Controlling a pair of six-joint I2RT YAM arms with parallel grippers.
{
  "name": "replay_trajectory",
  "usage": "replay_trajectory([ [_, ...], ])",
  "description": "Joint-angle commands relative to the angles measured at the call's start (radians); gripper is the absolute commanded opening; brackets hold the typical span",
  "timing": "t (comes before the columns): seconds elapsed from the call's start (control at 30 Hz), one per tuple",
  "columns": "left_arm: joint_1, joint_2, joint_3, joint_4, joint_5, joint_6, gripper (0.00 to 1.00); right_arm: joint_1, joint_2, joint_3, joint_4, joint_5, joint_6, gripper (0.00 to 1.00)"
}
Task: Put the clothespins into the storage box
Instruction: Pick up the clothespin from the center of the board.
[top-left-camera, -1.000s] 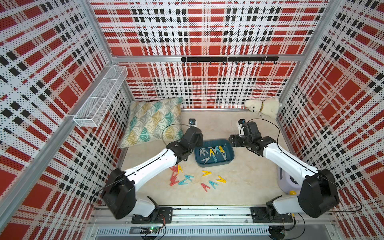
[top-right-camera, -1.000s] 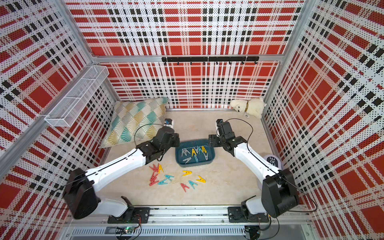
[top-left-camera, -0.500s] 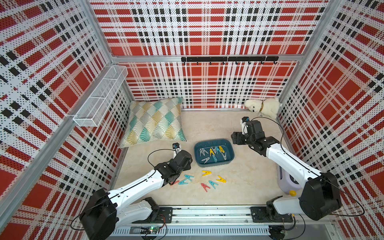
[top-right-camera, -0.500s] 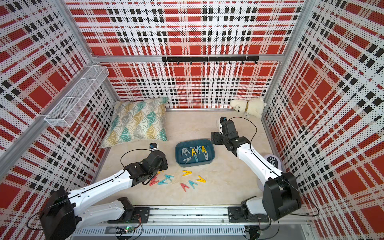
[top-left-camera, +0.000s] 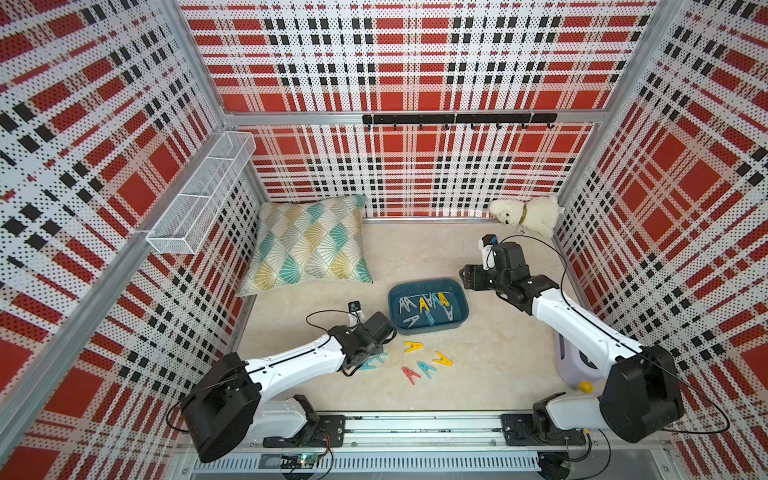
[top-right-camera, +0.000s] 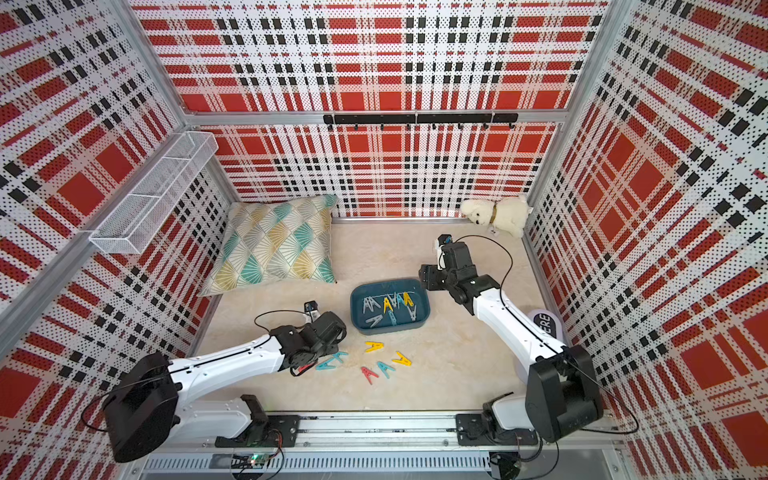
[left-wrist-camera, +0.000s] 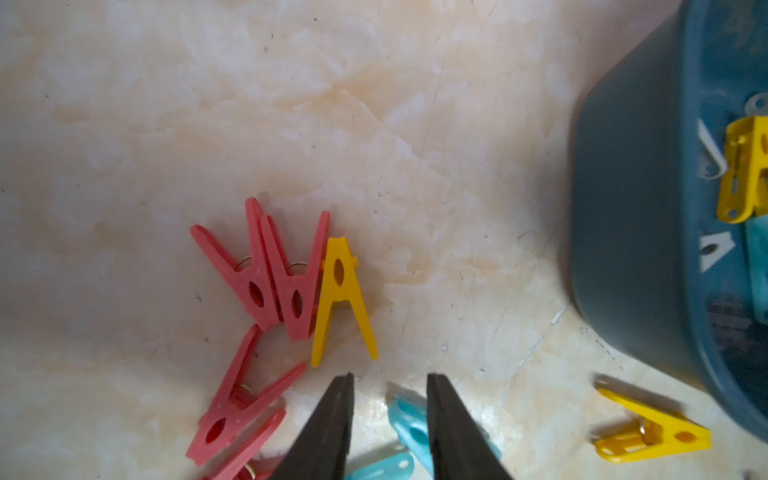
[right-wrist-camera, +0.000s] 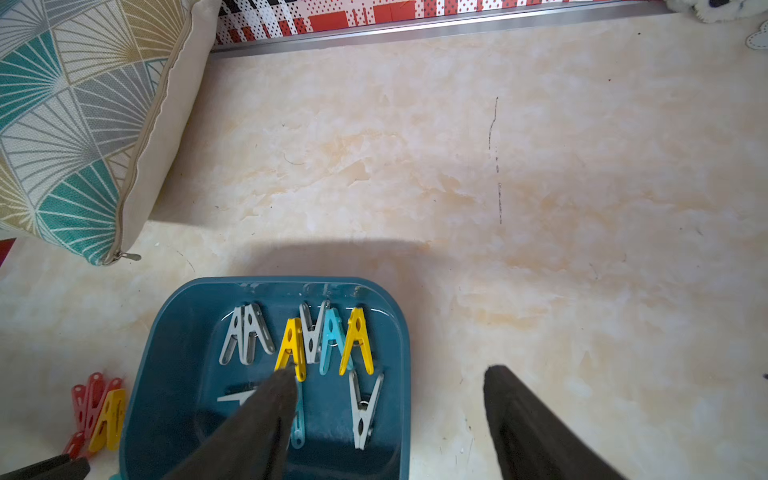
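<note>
Clothespins (right-wrist-camera: 356, 340): about nine lie flat in the box, greys, yellows and teals; the rest lie loose on the surface outside it
Box (top-left-camera: 428, 331): dark teal tray between the two claws; in both top views (top-right-camera: 390, 331) one corner is close to the left claw, the opposite corner just beside the right claw
Left claw (left-wrist-camera: 390, 378): tips point down at the surface with a narrow gap between them; nothing gripped; low over the loose pile
Teal pin (left-wrist-camera: 409, 419): on the surface, seen through that gap and running under one finger; blurred; a second teal pin (left-wrist-camera: 382, 463) lies beside it
Red pair (left-wrist-camera: 297, 282): two red pins side by side and touching, just beyond the left claw's tips; two more red pins (left-wrist-camera: 241, 403) overlap beside one finger
Yellow pin (left-wrist-camera: 340, 299): touches the red pair; its legs point back toward the claw's tips, just ahead of them
Side-lying yellow pin (left-wrist-camera: 652, 436): off to the claw's box side, near the box wall (left-wrist-camera: 623, 208)
Outer pins (top-left-camera: 426, 368): in a top view two yellows, a teal and a red lie apart from one another, on the left claw's side toward the right arm
Right claw (right-wrist-camera: 390, 372): spread wide, empty; above a corner of the box; one finger (right-wrist-camera: 270, 399) over the box's inside, the other over the surface just outside the wall
Surface (right-wrist-camera: 457, 166): pale, marbled
Pillow (top-left-camera: 309, 245): well beyond the left claw, against the back wall
Plush dog (top-left-camera: 525, 214): behind the right claw, in the far corner
</note>
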Motion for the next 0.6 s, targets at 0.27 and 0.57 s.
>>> replay_trajectory([
  [0.27, 0.048, 0.015, -0.035, 0.085, 0.013, -0.004, 0.32, -0.005, -0.007, -0.007, 0.034, -0.042, 0.012, 0.77],
  [0.57, 0.057, 0.05, -0.06, 0.121, 0.022, 0.003, 0.3, -0.005, -0.013, -0.007, 0.03, -0.037, 0.01, 0.77],
])
